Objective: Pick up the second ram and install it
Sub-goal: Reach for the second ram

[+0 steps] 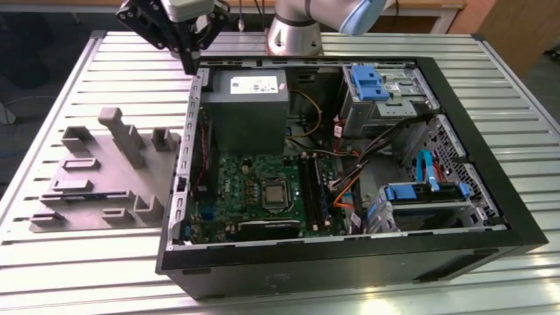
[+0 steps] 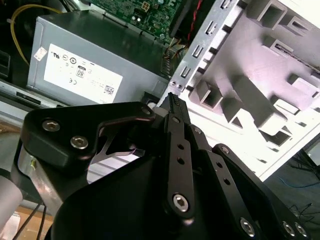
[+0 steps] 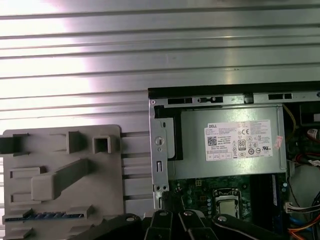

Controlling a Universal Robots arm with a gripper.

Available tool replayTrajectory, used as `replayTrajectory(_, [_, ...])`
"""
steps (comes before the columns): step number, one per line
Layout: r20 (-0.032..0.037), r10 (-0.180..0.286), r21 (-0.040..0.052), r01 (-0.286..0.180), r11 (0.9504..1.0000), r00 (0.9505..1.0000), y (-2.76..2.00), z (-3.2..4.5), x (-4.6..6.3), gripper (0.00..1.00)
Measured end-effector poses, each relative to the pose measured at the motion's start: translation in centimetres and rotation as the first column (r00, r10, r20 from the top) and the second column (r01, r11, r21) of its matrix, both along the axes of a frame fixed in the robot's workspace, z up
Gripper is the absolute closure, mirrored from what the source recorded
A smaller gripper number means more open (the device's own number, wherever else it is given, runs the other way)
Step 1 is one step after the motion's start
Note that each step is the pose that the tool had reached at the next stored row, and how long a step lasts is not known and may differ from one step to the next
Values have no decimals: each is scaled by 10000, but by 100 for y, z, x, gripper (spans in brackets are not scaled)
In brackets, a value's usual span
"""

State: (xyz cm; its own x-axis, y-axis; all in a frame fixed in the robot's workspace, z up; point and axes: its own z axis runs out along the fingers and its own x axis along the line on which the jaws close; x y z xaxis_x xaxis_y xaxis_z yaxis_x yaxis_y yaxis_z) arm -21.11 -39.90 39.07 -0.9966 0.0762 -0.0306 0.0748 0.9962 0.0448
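The second ram (image 3: 45, 216) is a slim dark strip with blue marks, standing on edge in a slot of the grey fixture plate (image 3: 60, 170). In the exterior view the second ram (image 1: 86, 195) is a thin dark line near the plate's front. My gripper (image 1: 190, 65) hangs above the far left corner of the open computer case (image 1: 350, 262), well away from the stick. Its black fingers (image 2: 172, 102) meet at a point with nothing between them. The green motherboard (image 1: 254, 184) lies inside the case, with long memory slots (image 1: 311, 187) beside the processor socket.
A grey power supply (image 1: 248, 105) fills the case's far left corner, just below the gripper. Drive bays with blue clips (image 1: 420, 193) and loose cables (image 1: 350, 177) crowd the exterior view's right half. The fixture plate (image 1: 96, 197) has several upright blocks. Everything rests on a ribbed metal table (image 1: 88, 262).
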Motion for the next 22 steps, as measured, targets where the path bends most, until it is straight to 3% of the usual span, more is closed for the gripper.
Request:
replayTrajectory(11, [6,0,0,0,10000,10000,-20,-21,-186,89])
replayTrajectory(22, [6,0,0,0,10000,10000,-98,-71,-320,89])
